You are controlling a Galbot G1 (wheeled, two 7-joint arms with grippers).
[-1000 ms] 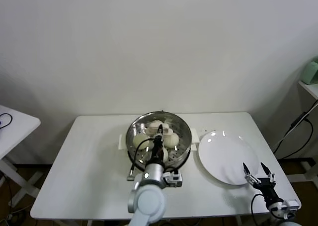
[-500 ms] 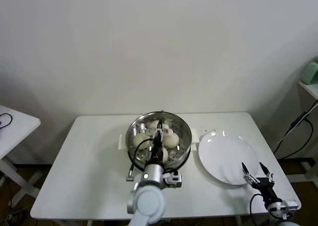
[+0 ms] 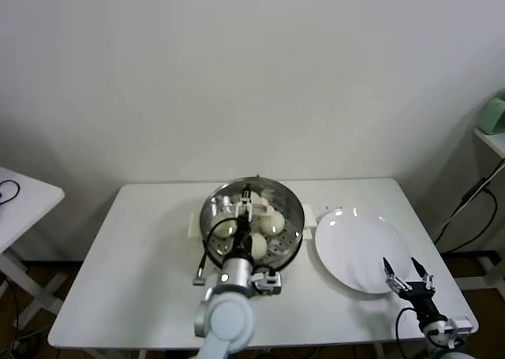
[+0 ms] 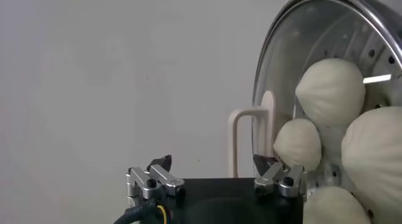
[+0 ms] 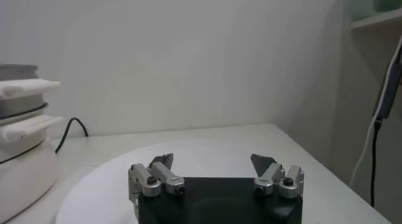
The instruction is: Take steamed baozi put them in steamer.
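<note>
Left gripper (image 3: 247, 203) agape over steamer (image 3: 290, 248) — four baozi (image 4: 331, 91) inside.

Left gripper (image 3: 246, 203) reaches up at centre frame, fingers (image 4: 160, 177) spread wide; right gripper (image 3: 409, 276) waits lower right, fingers apart.

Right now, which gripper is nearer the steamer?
Left. The left gripper hangs open over the steamer, above the baozi. The right gripper waits open at the plate's near right edge.
</note>
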